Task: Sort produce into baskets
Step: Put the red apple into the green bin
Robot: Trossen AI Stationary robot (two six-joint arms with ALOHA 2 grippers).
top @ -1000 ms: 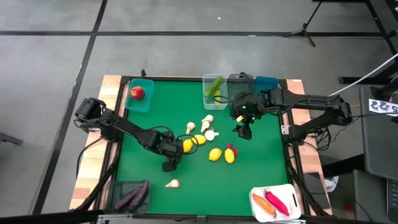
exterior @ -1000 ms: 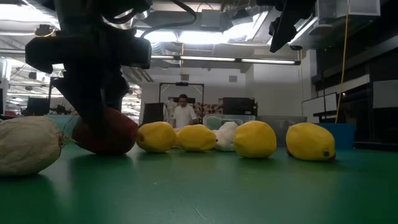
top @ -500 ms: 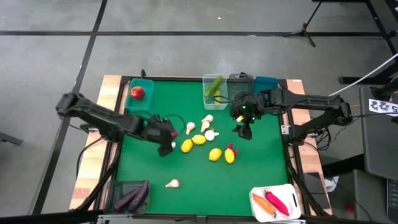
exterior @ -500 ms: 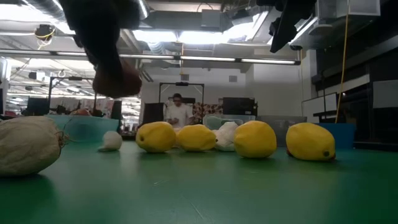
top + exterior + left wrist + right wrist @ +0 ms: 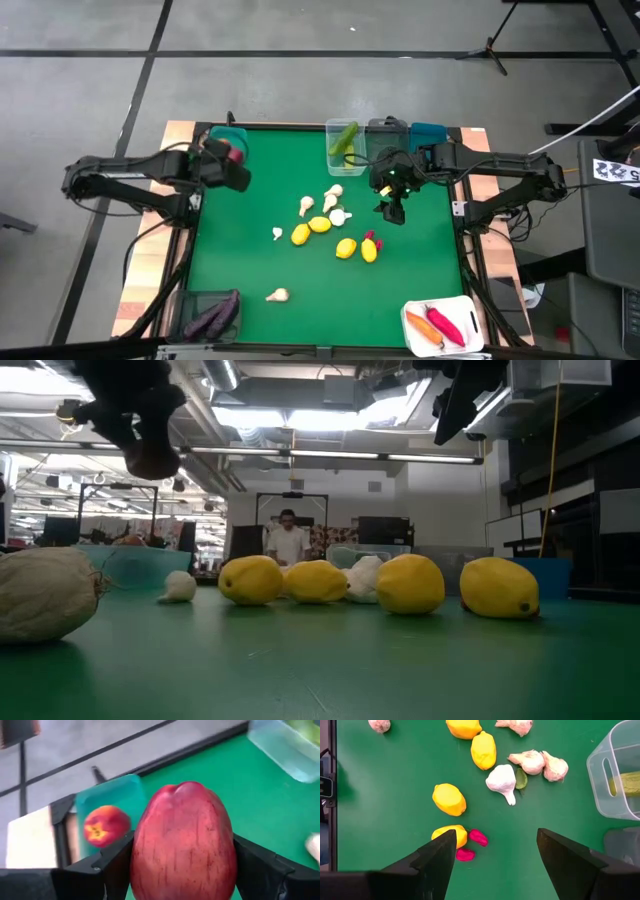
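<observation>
My left gripper point(image 5: 233, 160) is shut on a red apple point(image 5: 182, 840) above the near right corner of the teal basket point(image 5: 107, 795) at the table's far left. That basket holds a red-and-yellow peach point(image 5: 105, 826). In the low view the gripper and apple point(image 5: 150, 455) are high at the left. My right gripper point(image 5: 392, 208) is open and empty above the table's middle right. Several yellow lemons point(image 5: 346, 248), white garlic bulbs point(image 5: 341, 214) and pink peppers point(image 5: 472, 845) lie on the green mat. My left gripper pinches the red apple by its two opposite sides point(image 5: 142, 855) between the two fingers point(image 5: 112, 867). The apple fills the gap between them. It is lifted clear of the table, above the teal basket's edge.
A clear basket point(image 5: 345, 145) with a green cucumber stands at the far edge, with a dark grey basket point(image 5: 388, 128) and a teal one point(image 5: 428, 132) beside it. A dark basket with eggplants point(image 5: 212, 315) is near left. A white basket point(image 5: 443, 325) with carrot and pepper is near right.
My left gripper has lifted the red apple off the mat beside the lemons and carried it up and toward the table's far left, over the teal basket. A small garlic bulb now shows where it stood.
</observation>
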